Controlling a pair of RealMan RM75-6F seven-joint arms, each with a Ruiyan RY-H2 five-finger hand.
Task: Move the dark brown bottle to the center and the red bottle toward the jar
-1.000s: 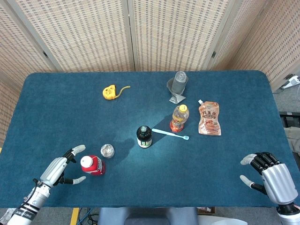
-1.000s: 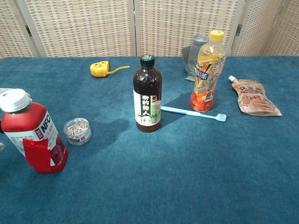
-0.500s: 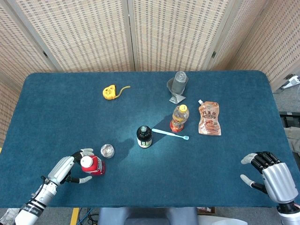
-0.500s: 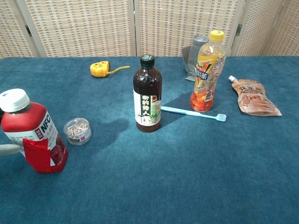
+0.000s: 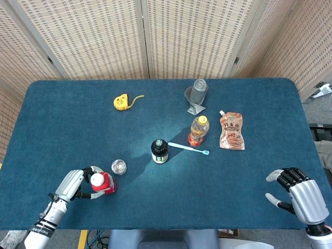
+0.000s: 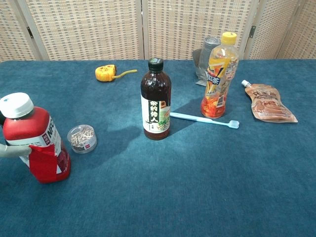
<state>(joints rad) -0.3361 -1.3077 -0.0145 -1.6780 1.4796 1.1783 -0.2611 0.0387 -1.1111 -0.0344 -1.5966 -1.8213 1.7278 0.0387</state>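
The red bottle (image 5: 102, 183) with a white cap stands near the front left of the table. My left hand (image 5: 74, 184) wraps around it from the left. In the chest view one of its fingers (image 6: 10, 150) lies across the red bottle (image 6: 37, 145). A small clear jar (image 5: 119, 166) of metal clips stands just right of and behind the bottle, also seen as the jar (image 6: 82, 138) in the chest view. The dark brown bottle (image 5: 160, 151) stands upright near the table's middle. My right hand (image 5: 295, 194) hovers open at the front right, holding nothing.
An orange drink bottle (image 5: 198, 129) and a light blue toothbrush (image 5: 188, 148) lie right of the brown bottle. A brown pouch (image 5: 231, 132) lies further right. A grey bag (image 5: 197, 96) and a yellow tape measure (image 5: 121, 101) sit toward the back.
My left hand has moved right and closed its fingers around the red bottle, which has turned slightly. The right hand has stayed put.
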